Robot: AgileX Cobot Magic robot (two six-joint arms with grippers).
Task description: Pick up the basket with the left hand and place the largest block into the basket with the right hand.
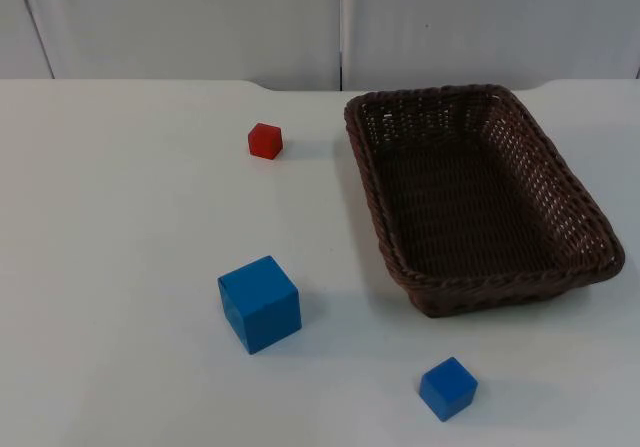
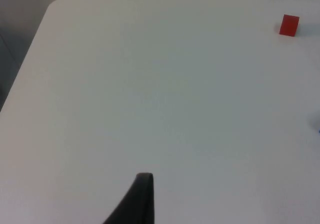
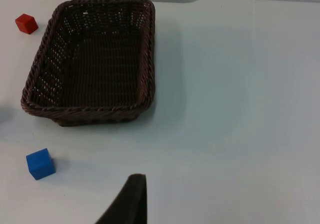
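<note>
The white worktop carries four things and ends at a grey wall.

The brown woven basket is the largest. It stands flat on the worktop with nothing inside it. In the right wrist view it lies ahead of the right end effector, well apart from it, its near short rim turned toward the fingertip.

The large blue block comes next. It rests on the worktop beside the basket's near corner, apart from it and touching nothing else.

The small blue block sits in front of the basket's near rim. It is the thing nearest to the right end effector, off to one side of the fingertip and not touching it.

The red block is the smallest, near the basket's far corner. In the left wrist view it lies far ahead of the left end effector, whose fingertip hangs over bare worktop.

Each end effector holds nothing; whether either is released or clenched cannot be told.
</note>
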